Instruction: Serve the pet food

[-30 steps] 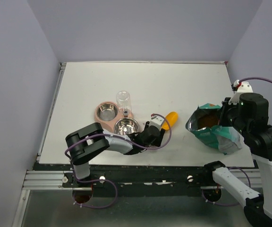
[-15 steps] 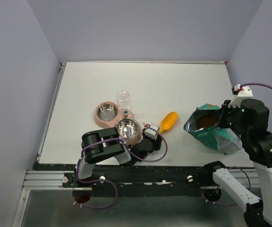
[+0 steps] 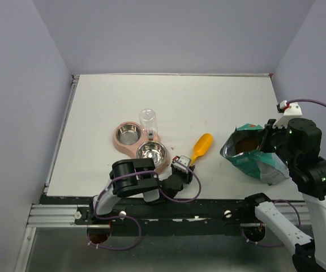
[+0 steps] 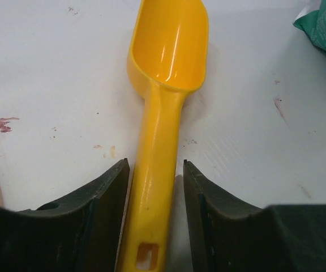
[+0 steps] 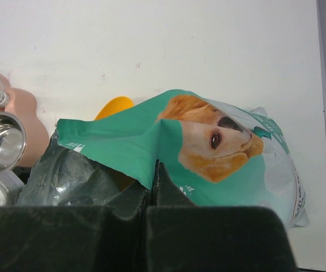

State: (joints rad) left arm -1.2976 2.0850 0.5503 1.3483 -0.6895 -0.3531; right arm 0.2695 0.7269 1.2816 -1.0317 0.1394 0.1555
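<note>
left fingers (image 4: 103, 209) open astride yellow scoop (image 4: 163, 113) handle, tabletop (image 3: 208, 96) near edge | right gripper (image 5: 151, 170) pinching teal bag (image 5: 208, 147) rim, right edge | pet food (image 3: 245, 145): brown-orange heap in bag mouth | change: left gripper (image 4: 155, 164) drew back nearward, jaws narrower

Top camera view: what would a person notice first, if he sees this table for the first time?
The bright yellow scoop lies flat on the white table, right of the pink feeder, and the left hand has a finger on each side of its handle. At the right, the right hand is shut on the rim of the open green bag, with brown pet food showing inside.
</note>
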